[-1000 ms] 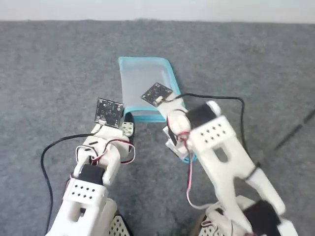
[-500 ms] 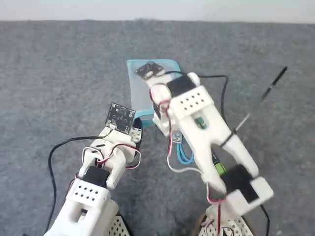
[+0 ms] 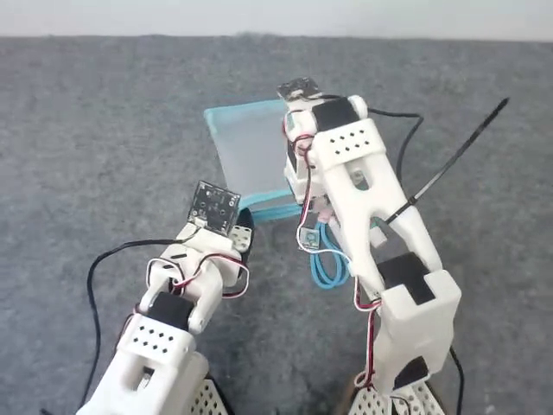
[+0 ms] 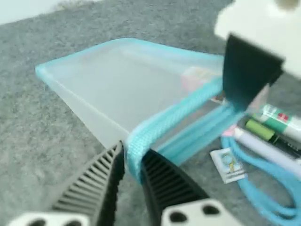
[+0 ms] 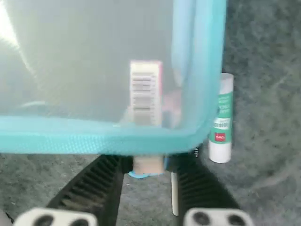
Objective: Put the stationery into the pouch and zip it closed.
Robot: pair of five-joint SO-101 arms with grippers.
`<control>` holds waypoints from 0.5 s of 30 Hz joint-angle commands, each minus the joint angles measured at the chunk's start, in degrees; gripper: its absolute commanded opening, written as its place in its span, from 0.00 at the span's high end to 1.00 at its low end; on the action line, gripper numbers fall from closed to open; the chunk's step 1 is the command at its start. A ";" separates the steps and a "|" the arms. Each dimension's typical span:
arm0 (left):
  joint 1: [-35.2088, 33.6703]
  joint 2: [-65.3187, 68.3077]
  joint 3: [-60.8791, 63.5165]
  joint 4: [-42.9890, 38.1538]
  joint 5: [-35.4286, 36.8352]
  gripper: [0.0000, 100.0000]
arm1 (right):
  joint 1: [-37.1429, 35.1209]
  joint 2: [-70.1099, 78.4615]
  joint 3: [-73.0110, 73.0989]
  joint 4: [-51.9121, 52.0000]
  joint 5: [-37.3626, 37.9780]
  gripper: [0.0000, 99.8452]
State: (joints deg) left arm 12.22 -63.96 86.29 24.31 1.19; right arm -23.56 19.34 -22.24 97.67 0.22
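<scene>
A translucent pouch with teal edging lies on the grey carpet. My left gripper is shut on the teal edge at the pouch's near corner. My right gripper sits at the pouch's mouth, opening around a pink-and-white eraser that lies partly inside the pouch. A green-and-white glue stick lies just outside, beside the pouch's edge. More pens lie next to it. A blue cord with a small tag trails from the pouch.
Grey carpet covers the table, with open room to the left of and beyond the pouch. A thin black strip sticks out from the right arm. The left arm's black cable loops near its base.
The right arm has swung away from me along the pouch's open side. The pouch has shifted a little. The left gripper has stayed at the near corner.
</scene>
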 commanded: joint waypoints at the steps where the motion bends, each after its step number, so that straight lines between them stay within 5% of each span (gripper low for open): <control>1: 0.09 -1.32 -1.19 -1.58 -0.53 0.99 | 2.42 -1.54 -3.78 0.40 2.20 0.76; 9: -0.18 -1.32 -1.19 -1.58 -0.62 0.99 | 1.98 -1.71 -3.87 1.63 3.08 0.76; 15: -0.18 -1.32 -1.19 -1.58 -0.62 0.99 | -5.85 -6.99 -4.75 4.00 3.08 0.76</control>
State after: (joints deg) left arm 11.96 -63.96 86.29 24.31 0.75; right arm -25.58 18.99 -23.74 100.04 2.51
